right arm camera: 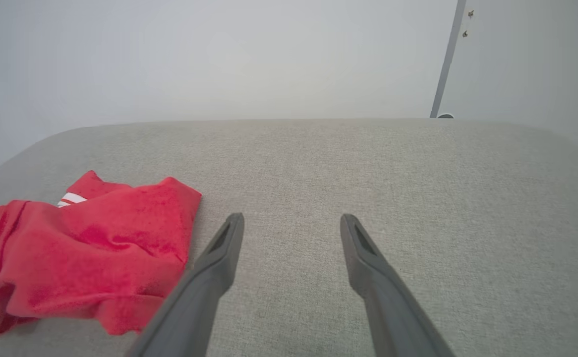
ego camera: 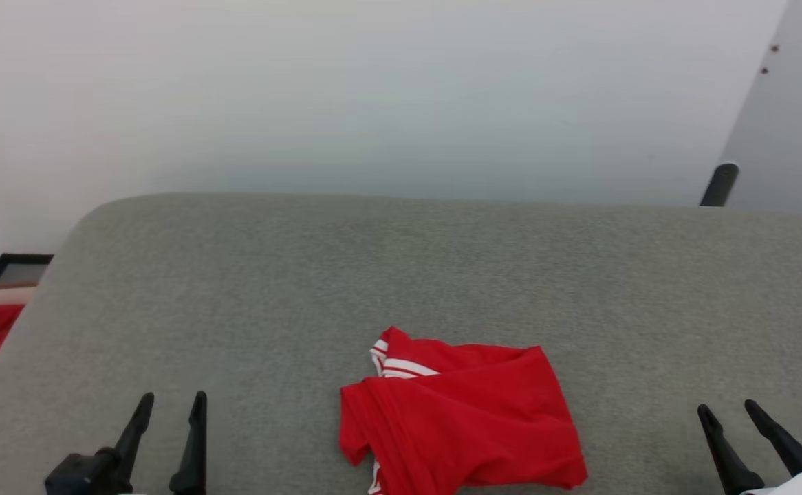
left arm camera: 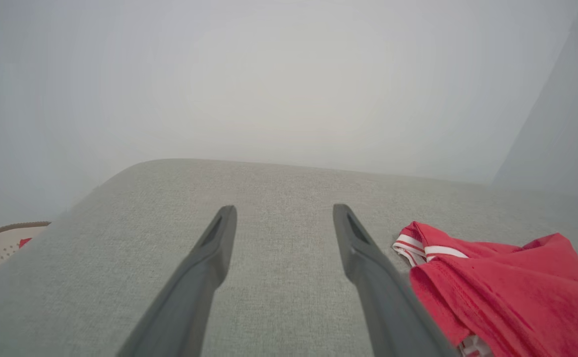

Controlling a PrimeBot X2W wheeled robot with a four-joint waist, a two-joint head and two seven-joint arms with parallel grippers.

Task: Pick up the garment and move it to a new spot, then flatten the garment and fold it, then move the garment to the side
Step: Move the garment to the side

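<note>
Crumpled garment (ego camera: 470, 419) looks soft, light; pinch its striped edge (ego camera: 401, 368). Left gripper (ego camera: 174, 397) and right gripper (ego camera: 725, 407): fingers spread, empty.

Text, labels, brands, numbers, signs: none legible. On the garment (ego camera: 463, 419), white stripes only, no lettering readable; grey cushion (ego camera: 401, 275) unmarked.

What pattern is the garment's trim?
Red-and-white stripes on the garment, clearest in the left wrist view.
</note>
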